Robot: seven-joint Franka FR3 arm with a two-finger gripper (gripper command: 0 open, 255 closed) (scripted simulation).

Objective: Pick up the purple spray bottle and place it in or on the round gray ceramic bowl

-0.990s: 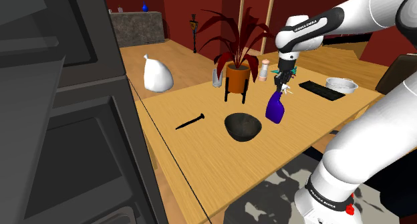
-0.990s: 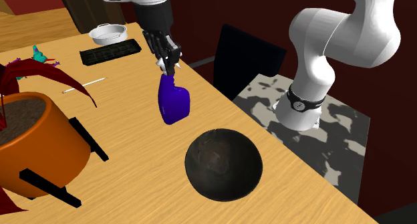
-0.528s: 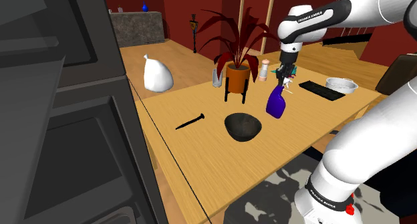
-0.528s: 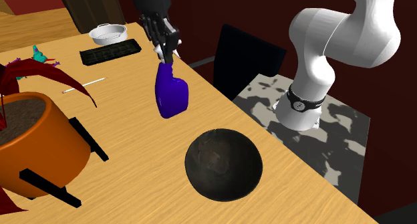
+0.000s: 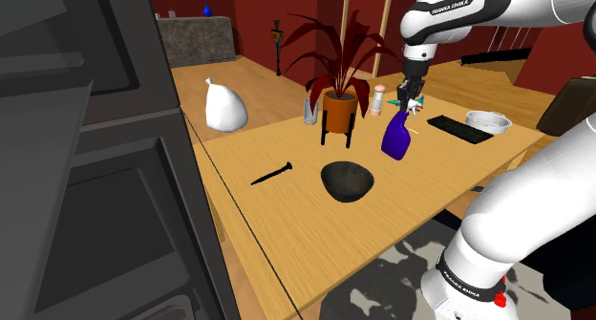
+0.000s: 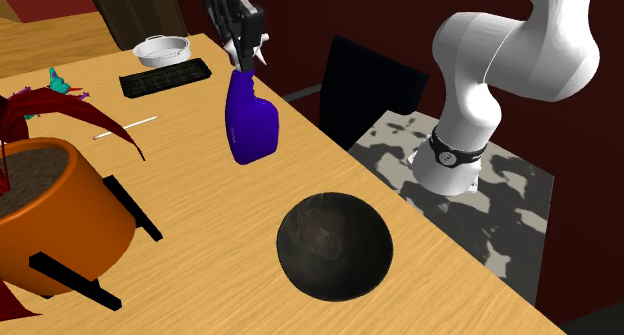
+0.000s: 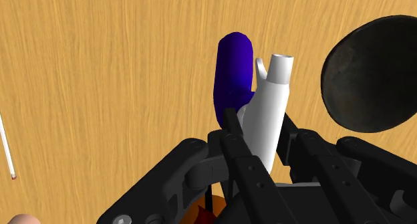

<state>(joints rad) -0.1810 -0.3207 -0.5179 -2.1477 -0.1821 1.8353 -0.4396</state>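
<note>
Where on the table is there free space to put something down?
Bare table lies between the bowl and the edge nearest the shoulder camera, and between the white bag and black tool. Crowded around the plant pot and keyboard.

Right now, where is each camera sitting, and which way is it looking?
Shoulder view: sits beside and behind the robot, looking down over the wooden table at the dark bowl. The white arm reaches in, its jaws shut on the purple spray bottle.
Second exterior view: sits over the table by the orange plant pot, facing back at the arm. The jaws hang from the top.
Wrist view: sits on the hand, looking down at the table past the black jaws.
Shared: all three show the held bottle and the bowl.
</note>
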